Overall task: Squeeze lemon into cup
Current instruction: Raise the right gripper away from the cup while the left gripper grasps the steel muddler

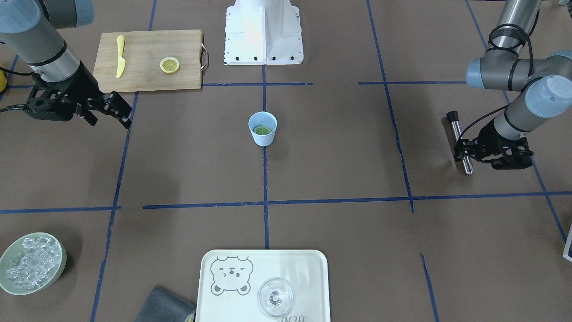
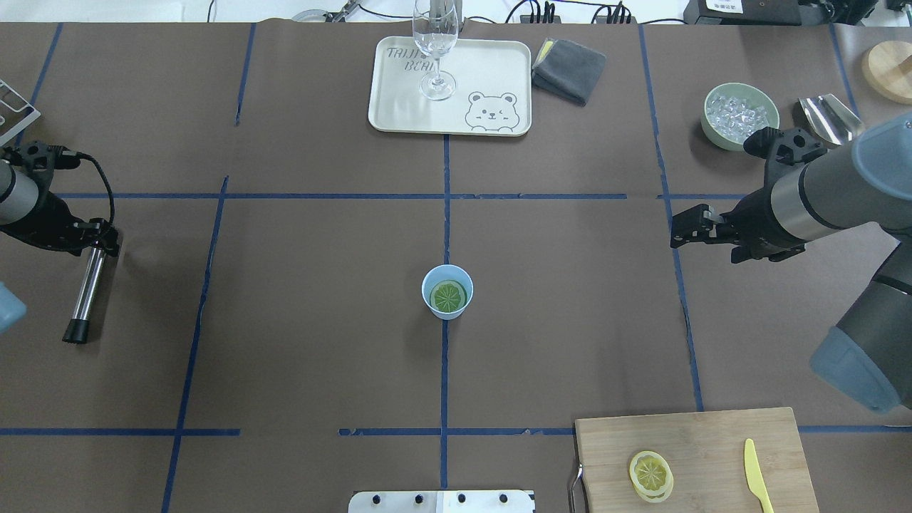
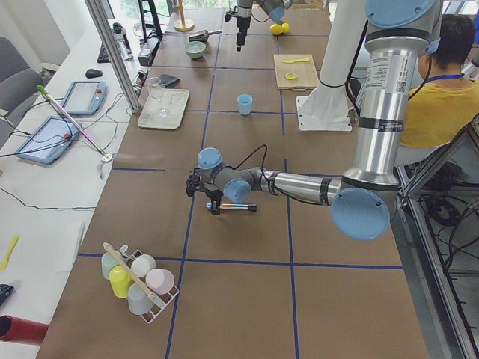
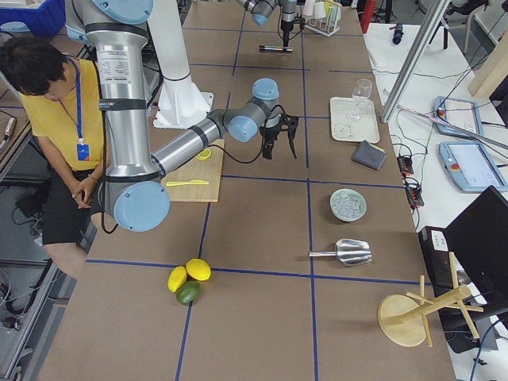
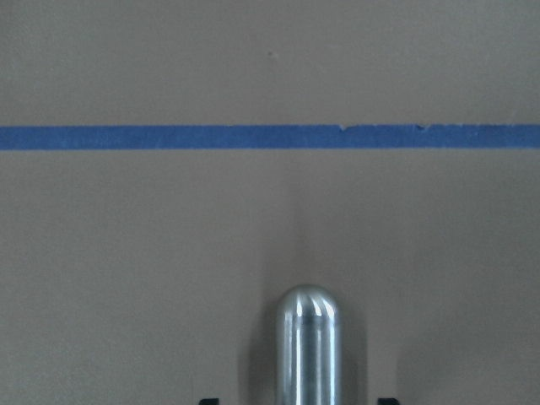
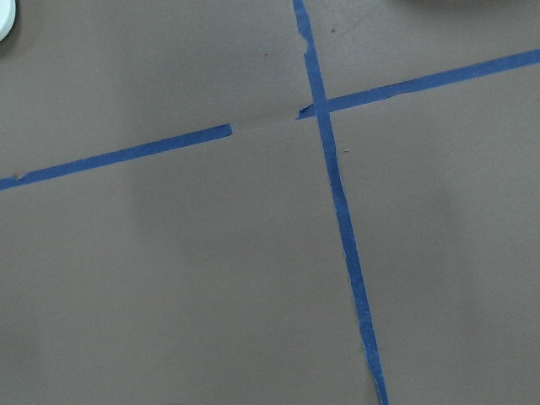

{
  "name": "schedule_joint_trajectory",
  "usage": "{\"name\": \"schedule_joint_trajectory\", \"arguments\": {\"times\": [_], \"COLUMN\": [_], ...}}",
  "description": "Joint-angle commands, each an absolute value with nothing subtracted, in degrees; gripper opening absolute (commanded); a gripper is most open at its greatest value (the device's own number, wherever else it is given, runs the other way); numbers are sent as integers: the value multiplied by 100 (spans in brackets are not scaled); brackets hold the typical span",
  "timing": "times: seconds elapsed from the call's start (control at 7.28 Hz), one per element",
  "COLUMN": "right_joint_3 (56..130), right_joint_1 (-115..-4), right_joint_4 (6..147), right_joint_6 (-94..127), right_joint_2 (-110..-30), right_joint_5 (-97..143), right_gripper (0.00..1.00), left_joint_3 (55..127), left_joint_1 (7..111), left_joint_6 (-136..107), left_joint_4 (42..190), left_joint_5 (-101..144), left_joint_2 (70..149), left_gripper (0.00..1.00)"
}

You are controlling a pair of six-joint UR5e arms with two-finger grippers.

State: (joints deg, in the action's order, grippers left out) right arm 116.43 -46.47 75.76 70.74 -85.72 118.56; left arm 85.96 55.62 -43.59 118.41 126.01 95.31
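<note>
Jaws of the left gripper (image 2: 96, 244) are closing on a steel rod (image 2: 85, 292). In the overhead view the rod's long axis runs roughly 12 to 6, with its black cap at the 6 o'clock end and its rounded bare end at the gripper. Whether the rod touches the bench (image 2: 320, 356) I cannot tell. The right gripper (image 2: 682, 229) hangs over bare bench with its jaws spread, holding nothing.

Between the two, at mid-bench, the cup (image 2: 425, 288) stands upright, mouth up, light blue and tapering toward its base. The left gripper is at its 9 o'clock and the right gripper at its 2 o'clock, both well apart from it. The lemon slice (image 2: 449, 296) lies flat at the bottom of the cup, cut face up. It looks greenish in there, with pale segment lines radiating from its middle.

At 12 o'clock from the cup a cream tray (image 2: 399, 107) carries a bear drawing and two lines of lettering. A clear stemmed glass (image 2: 436, 43) partly hides them, and the lower line reads "BEA…". At 5 o'clock a wooden cutting board (image 2: 712, 449) holds a second slice (image 2: 650, 472) and a yellow knife (image 2: 757, 484).
</note>
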Motion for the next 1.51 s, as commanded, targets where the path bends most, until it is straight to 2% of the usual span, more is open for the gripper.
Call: {"name": "schedule_joint_trajectory", "arguments": {"times": [0.0, 0.27, 0.69, 0.96, 1.37], "right_joint_3": [11646, 11654, 11663, 11733, 11777], "right_joint_1": [-4641, -4641, -4641, -4649, -4807], "right_joint_4": [7576, 7576, 7567, 7567, 7567], "right_joint_6": [7093, 7101, 7128, 7137, 7119], "right_joint_2": [-8569, -8561, -8543, -8552, -8665], "right_joint_5": [11856, 11874, 11883, 11883, 11953], "right_gripper": [100, 100, 100, 100, 100], "left_joint_3": [8569, 8604, 8998, 10154, 11036], "left_joint_1": [5528, 5528, 5528, 5136, 4240], "left_joint_6": [-4359, -4386, -4333, -4272, -4298], "left_joint_4": [11839, 11717, 11540, 11296, 10802], "left_joint_5": [12595, 12595, 12577, 12568, 12316], "left_joint_2": [9536, 9562, 9615, 9632, 10930], "left_gripper": [54, 0, 0, 0, 0]}}
